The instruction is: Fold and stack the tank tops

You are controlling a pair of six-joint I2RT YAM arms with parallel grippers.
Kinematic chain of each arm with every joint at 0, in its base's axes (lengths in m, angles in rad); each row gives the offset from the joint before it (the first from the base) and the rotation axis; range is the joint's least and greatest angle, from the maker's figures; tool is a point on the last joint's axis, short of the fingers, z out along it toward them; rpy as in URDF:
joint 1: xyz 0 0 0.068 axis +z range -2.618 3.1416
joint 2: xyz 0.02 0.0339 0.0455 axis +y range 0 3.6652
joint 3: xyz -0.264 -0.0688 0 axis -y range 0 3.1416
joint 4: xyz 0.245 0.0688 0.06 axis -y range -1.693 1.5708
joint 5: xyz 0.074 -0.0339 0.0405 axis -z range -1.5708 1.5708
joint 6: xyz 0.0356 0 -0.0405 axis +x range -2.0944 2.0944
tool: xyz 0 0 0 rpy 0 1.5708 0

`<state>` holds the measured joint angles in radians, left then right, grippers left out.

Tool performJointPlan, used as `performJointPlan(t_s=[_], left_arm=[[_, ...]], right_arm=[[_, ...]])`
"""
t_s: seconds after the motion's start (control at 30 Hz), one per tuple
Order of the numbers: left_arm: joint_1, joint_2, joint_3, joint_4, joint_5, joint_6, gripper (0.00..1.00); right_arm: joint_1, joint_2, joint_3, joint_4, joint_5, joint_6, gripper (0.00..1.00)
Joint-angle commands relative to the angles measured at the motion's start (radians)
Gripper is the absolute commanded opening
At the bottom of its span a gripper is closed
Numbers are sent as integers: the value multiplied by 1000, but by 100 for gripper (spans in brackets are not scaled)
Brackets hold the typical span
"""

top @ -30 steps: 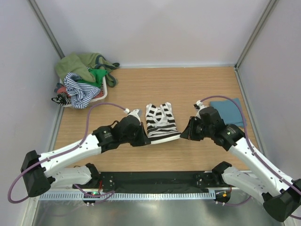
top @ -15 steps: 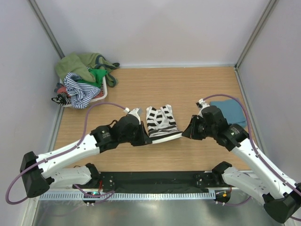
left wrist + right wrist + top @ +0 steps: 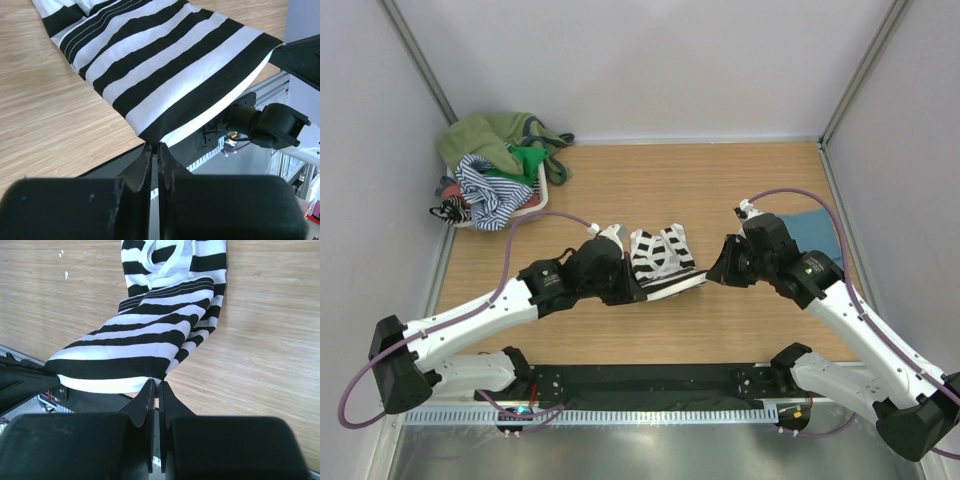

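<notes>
On the table [image 3: 720, 190], the striped tank top [image 3: 658, 258] lies half lifted.

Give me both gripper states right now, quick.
Left gripper: closed, pinching a near corner of the striped tank top.
Right gripper: closed, pinching the other near corner of the same top.

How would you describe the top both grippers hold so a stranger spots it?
On the wooden table, look at its middle. There the left gripper and right gripper each pinch a corner of the striped top. Its bold black-and-white bands set it apart from the plain teal top and the colourful heap.
</notes>
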<state>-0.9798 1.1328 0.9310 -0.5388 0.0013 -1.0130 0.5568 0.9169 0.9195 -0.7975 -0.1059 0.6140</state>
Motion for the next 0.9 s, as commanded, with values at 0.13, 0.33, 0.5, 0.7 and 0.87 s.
performJointPlan(t_s=[0.13,0.33,0.5,0.7,0.87], left_arm=[[55,41,71,-41,6,34,4],[136,65,86,-30,69,53,4],[210,102,118,-27,117,77,4],[279,171,187,-29,167,111,4],[346,278,262,-27,206,136,4]], right_arm=[[-6,66,120,18,97,-51,1],[-17,167,176,37,146,-83,1],[-61,267,225,66,120,-109,1],[-138,376,301,95,34,-131,1],[-176,456,349,126,-8,-131,1]])
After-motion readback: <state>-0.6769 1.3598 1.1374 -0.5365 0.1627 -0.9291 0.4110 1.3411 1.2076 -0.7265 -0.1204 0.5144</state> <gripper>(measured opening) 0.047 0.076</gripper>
